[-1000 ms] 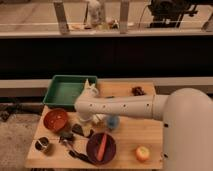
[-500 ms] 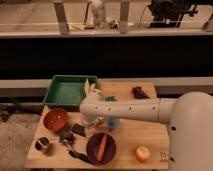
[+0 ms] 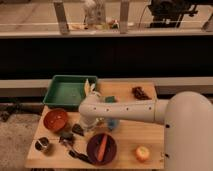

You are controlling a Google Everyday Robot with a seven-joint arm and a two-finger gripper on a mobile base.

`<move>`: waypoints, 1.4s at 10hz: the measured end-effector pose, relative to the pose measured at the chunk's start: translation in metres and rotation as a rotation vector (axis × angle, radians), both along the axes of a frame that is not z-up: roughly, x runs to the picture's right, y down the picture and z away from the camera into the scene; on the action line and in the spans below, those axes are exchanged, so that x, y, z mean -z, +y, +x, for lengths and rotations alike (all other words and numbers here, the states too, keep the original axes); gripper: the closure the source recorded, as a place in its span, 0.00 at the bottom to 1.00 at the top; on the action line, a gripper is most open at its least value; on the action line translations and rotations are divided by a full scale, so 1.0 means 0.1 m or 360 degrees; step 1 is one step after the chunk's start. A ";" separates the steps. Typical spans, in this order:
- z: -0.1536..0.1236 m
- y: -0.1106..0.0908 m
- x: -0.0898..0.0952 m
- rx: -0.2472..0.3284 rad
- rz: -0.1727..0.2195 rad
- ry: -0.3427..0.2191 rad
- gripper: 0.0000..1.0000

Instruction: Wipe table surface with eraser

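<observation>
Currently, the bench (image 3: 131, 134), the table surface to be wiped, carries these items from left to right. A small metal cup (image 3: 43, 145) stands at the near left corner. An orange bowl (image 3: 55, 119) sits just beyond it, and a green tray (image 3: 67, 92) fills the far left corner. A dark lumpy gadget (image 3: 66, 138) lies right of the metal cup. The eraser (image 3: 77, 129), a small flat dark block, lies on the bench just right of the gadget and near the orange bowl.

The white arm reaches in from the right and bends down over the middle of the bench. The end effector (image 3: 94, 125) sits low at the arm's tip, just right of the eraser. It is open, but whether it touches the eraser cannot be determined.

A dark bowl (image 3: 90, 150) at the near edge holds an orange stick (image 3: 102, 146). A round orange fruit (image 3: 142, 152) lies at the near right. A brown object (image 3: 140, 92) lies at the far right.
</observation>
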State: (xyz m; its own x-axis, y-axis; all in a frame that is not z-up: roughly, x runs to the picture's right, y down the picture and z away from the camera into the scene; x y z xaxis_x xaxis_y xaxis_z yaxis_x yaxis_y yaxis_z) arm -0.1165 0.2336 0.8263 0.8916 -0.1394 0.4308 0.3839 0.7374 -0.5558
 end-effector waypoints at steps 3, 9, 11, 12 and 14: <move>0.01 0.01 -0.05 -0.0046 0.0002 -0.0023 0.65; 0.15 -0.70 0.27 0.0033 0.0215 -0.0002 0.80; 0.27 -1.20 0.46 0.0082 0.0282 0.0016 0.80; 0.39 -1.48 0.52 0.0100 0.0295 0.0013 0.80; 0.74 -1.81 0.55 0.0094 0.0286 0.0001 0.81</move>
State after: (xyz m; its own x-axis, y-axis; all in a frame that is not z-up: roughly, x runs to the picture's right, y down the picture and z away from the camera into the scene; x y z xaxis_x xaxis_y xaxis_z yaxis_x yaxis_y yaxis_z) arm -0.0423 0.0531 0.7715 0.8799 -0.2660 0.3938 0.4290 0.8011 -0.4174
